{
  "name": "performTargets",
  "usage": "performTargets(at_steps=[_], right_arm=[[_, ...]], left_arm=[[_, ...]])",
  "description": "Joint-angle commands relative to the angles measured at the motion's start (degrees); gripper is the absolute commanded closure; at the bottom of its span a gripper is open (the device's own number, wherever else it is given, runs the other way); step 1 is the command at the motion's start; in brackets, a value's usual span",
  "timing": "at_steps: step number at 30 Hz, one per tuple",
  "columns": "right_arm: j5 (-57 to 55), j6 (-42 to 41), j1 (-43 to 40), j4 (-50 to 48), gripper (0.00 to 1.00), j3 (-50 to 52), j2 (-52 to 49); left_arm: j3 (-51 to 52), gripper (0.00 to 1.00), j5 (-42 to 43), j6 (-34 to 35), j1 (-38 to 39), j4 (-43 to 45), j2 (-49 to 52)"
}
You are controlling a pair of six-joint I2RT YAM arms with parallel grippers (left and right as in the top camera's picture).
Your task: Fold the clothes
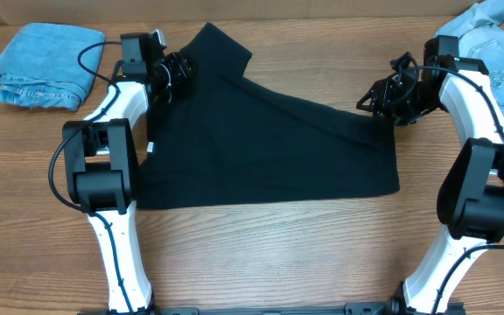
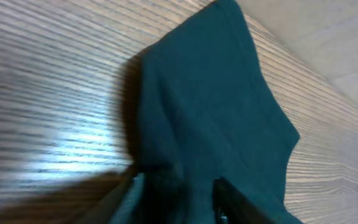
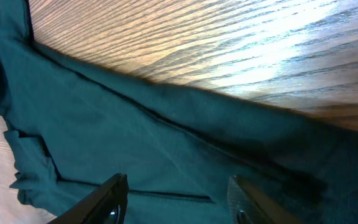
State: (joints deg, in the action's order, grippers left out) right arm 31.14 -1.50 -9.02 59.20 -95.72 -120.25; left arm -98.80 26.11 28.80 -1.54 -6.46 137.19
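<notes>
The left gripper (image 1: 180,74) is at the far left corner of the black T-shirt (image 1: 269,149). In the left wrist view its two fingers (image 2: 129,190) stand on both sides of a bunched fold of the dark cloth, and the cloth fills the space between them, so the left gripper (image 2: 176,193) looks to be still closing on the shirt. From this fold the cloth runs away from the camera to a pointed corner that lies flat on the wood.

The right gripper (image 1: 376,98) is at the far right edge of the same shirt. In the right wrist view its fingers (image 3: 114,199) are apart, and the cloth (image 3: 135,124) lies smooth and flat under them with a seam running across. Nothing is pinched there, so the right gripper (image 3: 176,199) looks released.

The black T-shirt is spread on the middle of the worktop (image 1: 261,254), between the two arms. Its near edge is almost straight, its far edge goes down from the left corner toward the right gripper, and a small white tag (image 1: 150,147) shows at its left side.

A folded piece of light-blue denim (image 1: 46,66) lies at the far left of the worktop, well apart from the shirt. A loose heap of blue clothes (image 1: 488,35) lies at the far right corner, behind the right arm.
</notes>
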Motion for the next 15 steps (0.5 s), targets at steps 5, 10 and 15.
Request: performTargets(at_steps=[5,10,15], right_arm=[[0.48,0.02,-0.09,0.46,0.45,-1.11,2.49],[0.48,0.02,-0.09,0.44,0.45,-1.11,2.49],[0.48,0.02,-0.09,0.44,0.46,-1.11,2.49]], left_arm=[[-1.9,0.78,1.57,-1.55,-2.58,-0.39,1.25],[-4.09,0.82,5.84,-1.57,-4.15,-1.88,1.22],[-7.52,0.85,8.55,-3.13,-4.74,-5.4,0.44]])
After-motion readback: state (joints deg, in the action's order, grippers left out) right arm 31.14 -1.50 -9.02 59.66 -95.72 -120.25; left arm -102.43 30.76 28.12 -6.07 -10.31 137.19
